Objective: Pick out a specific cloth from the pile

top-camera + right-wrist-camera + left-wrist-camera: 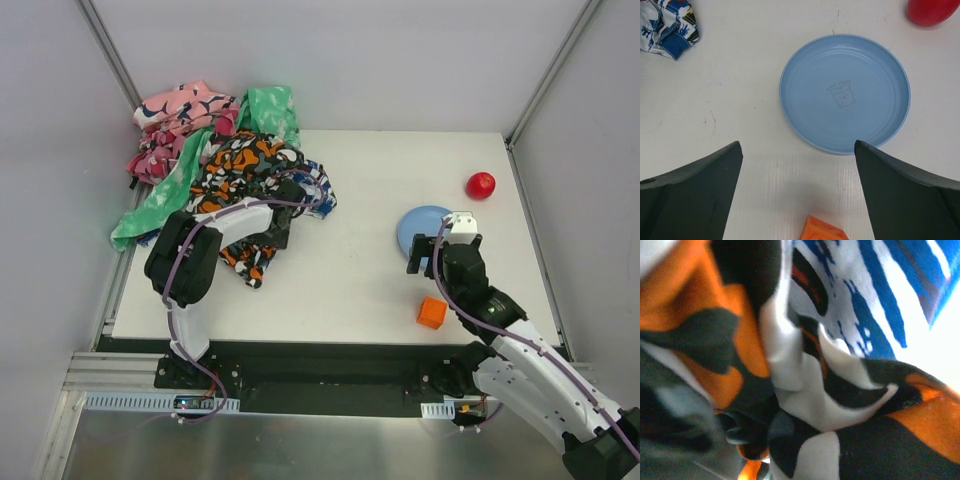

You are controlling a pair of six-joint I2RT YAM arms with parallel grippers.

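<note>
Pile (225, 150), plate (415, 228), red ball (481, 185), orange cube (432, 313): one each; right jaws spread, left jaws' state unclear.

Your left arm (186, 268) and right arm (528, 358): white links, black joints, purple cable (238, 209) along each; right gripper (797, 145) dark grey wedges.

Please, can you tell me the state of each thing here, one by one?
pile: heaped at the far left of the table, left hand down in it.
left hand: buried among the cloths; open or shut cannot be told.
blue plate: flat, empty.
right hand: open, empty, near the blue plate.
red ball: on the table, apart from the blue plate.
orange block: on the table, untouched.
</note>
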